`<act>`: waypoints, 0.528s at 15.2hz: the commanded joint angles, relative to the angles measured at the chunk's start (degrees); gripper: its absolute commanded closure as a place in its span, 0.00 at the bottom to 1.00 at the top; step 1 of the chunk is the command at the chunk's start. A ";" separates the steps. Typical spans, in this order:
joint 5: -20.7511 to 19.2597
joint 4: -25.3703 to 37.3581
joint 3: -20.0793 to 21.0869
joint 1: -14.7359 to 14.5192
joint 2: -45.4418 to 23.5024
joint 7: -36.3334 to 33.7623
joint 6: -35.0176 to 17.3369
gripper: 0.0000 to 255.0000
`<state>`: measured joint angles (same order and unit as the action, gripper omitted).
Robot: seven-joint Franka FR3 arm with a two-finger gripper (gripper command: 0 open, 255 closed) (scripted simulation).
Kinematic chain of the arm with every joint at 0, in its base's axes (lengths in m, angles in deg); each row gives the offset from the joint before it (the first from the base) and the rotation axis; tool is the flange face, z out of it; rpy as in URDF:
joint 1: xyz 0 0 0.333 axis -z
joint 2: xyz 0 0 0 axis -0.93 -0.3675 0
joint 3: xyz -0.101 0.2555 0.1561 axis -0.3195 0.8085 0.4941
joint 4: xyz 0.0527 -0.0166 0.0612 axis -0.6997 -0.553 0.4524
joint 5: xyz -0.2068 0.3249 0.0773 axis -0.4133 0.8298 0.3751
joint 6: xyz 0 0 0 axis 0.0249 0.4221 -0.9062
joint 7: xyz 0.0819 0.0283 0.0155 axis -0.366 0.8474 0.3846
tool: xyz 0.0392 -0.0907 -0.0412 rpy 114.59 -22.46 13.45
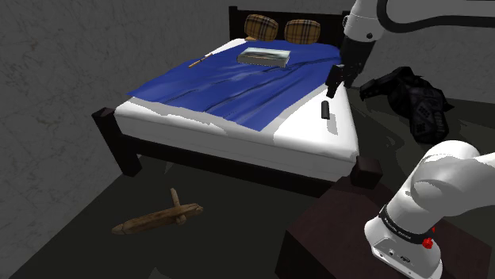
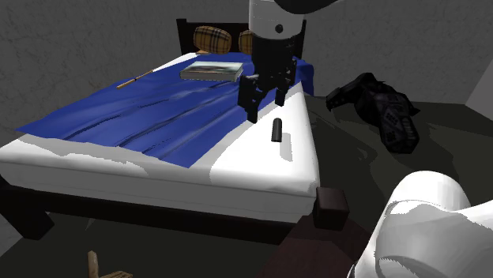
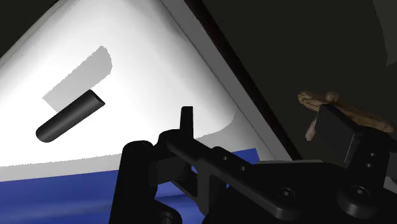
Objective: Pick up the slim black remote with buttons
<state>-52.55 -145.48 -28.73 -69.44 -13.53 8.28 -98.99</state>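
My pincer [image 2: 266,109] hangs above the bed [image 1: 238,165], its two fingers [image 2: 250,103] standing well apart with nothing between them, so I hold nothing. The remote [image 2: 276,131] lies flat on the bare white sheet [image 2: 253,162], just past the hem of the blue blanket [image 2: 142,110] and close to the mattress's side edge. It is near my fingertips but clear of them, a little toward the foot of the bed from where I hover. What worries me most is that edge. If I come down off-centre and one finger lands on the remote rather than beside it, I judge it would skid across the sheet and could drop to the floor [image 2: 371,182] (where the dark heap of clothes [image 2: 379,107] would make a black thing hard to find). The second risk is how my jaws are turned: the remote is slim one way and long the other, so I must straddle its narrow width, since closing along its length would only nudge its ends. Third, it sits low on what looks a soft surface. Stopping too high would let my fingers pinch its upper edges and squeeze it out, while pressing too deep could drag sheet into the grip. In the wrist view it lies off to one side of my hand, so I should shift across before descending.
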 commanded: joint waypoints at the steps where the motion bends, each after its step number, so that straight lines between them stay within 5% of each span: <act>1: 0.00 0.00 0.00 0.00 0.00 0.00 0.00 0.00; 8: -0.40 1.95 -3.59 5.24 -11.89 -5.21 -9.26 0.00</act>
<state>-52.95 -143.58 -31.83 -64.91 -23.85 3.94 -106.79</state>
